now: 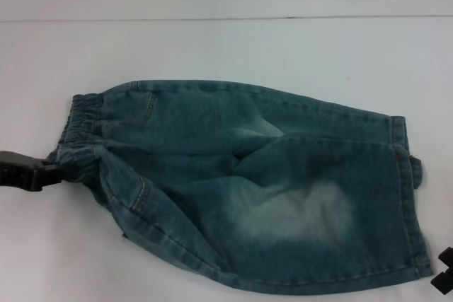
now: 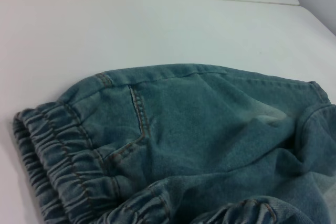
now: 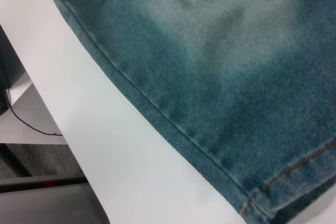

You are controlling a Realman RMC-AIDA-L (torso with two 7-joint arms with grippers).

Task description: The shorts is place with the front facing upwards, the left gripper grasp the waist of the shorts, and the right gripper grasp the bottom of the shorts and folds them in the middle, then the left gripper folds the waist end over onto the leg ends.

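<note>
Blue denim shorts lie on the white table, legs side by side, with the elastic waist to the left and the leg hems to the right. My left gripper is at the near waist corner, shut on the bunched waist fabric. The left wrist view shows the gathered waistband and a pocket seam. My right gripper sits just off the near hem corner, beside the cloth. The right wrist view shows the leg panel and its stitched hem.
A seam line crosses the table behind the shorts. In the right wrist view the table edge runs close to the hem, with a dark floor and a cable beyond it.
</note>
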